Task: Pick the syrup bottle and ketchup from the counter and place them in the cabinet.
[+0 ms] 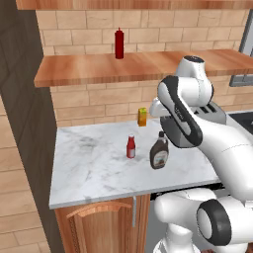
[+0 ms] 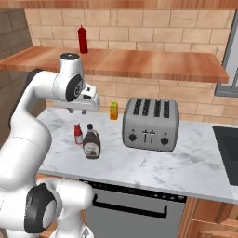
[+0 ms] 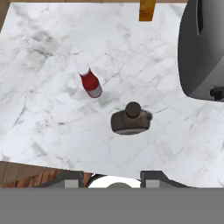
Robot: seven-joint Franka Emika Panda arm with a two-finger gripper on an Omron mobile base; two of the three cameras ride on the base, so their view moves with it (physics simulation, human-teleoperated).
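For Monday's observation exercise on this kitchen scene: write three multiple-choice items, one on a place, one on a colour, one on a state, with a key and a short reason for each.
1. Where does the syrup bottle stand?
A. on the counter
B. on the cabinet
C. on the toaster

2. What colour is the ketchup cap?
A. black
B. white
C. yellow

3. How does the gripper stand to the bottles?
A. clamped on the ketchup
C. clamped on the syrup bottle
B. above them, holding nothing

Key: 1 A, it sits on the marble beside the ketchup; 2 B, a white top over a red body; 3 B, both bottles stand free on the counter below the hand.
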